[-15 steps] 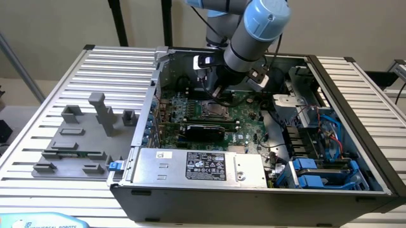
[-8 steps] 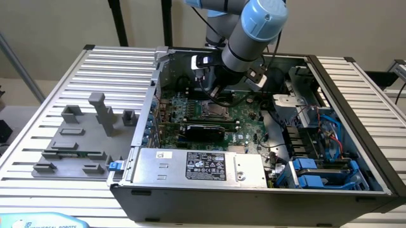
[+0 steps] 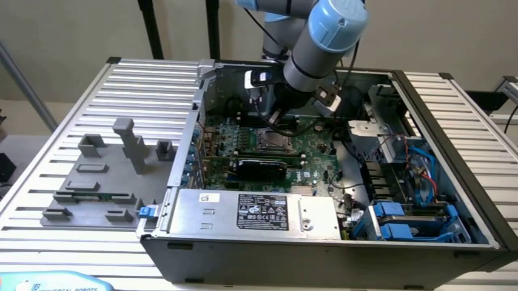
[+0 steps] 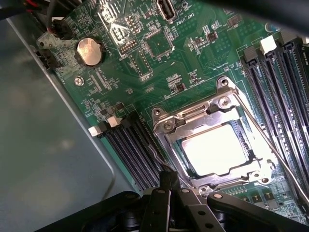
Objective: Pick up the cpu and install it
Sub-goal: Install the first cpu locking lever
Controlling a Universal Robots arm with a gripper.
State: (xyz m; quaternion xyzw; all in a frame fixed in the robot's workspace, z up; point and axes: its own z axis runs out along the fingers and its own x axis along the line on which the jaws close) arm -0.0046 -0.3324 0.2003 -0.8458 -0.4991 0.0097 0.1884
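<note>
The cpu [image 4: 219, 149] lies flat inside the socket frame [image 4: 193, 121] on the motherboard [image 4: 159, 63]; it looks light, rigid and fragile, best taken by its edges. The claw [image 4: 170, 186], closed and empty, hovers just beside the socket frame.

The arm [image 3: 324, 36] reaches steeply down, wrist low, its gripper [image 4: 170, 193] closed with fingers pressed together.
</note>
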